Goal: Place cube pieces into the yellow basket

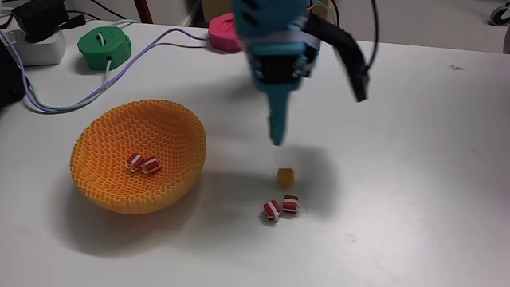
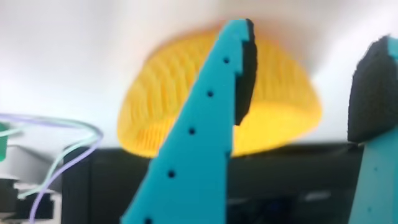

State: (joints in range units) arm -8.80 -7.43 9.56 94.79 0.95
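Observation:
In the fixed view the yellow basket [image 1: 111,187] stands at the left of the white table with two red-and-white cube pieces [image 1: 135,162] [image 1: 151,166] lying inside it. A yellow-orange cube piece [image 1: 285,175] sits on the table right of the basket. Two more striped cube pieces [image 1: 272,210] [image 1: 291,204] lie just in front of it. My teal gripper [image 1: 317,119] hangs open above the yellow-orange piece, its long finger pointing down and holding nothing. In the wrist view the open gripper [image 2: 311,37] shows dark pads [image 2: 244,68], with the basket [image 2: 174,87] behind.
A green round puck [image 1: 103,45] and a pink round puck [image 1: 221,33] sit at the table's back edge. Purple and pale cables [image 1: 143,56] run from a white power strip [image 1: 36,48] past the basket. Bare table stretches to the right.

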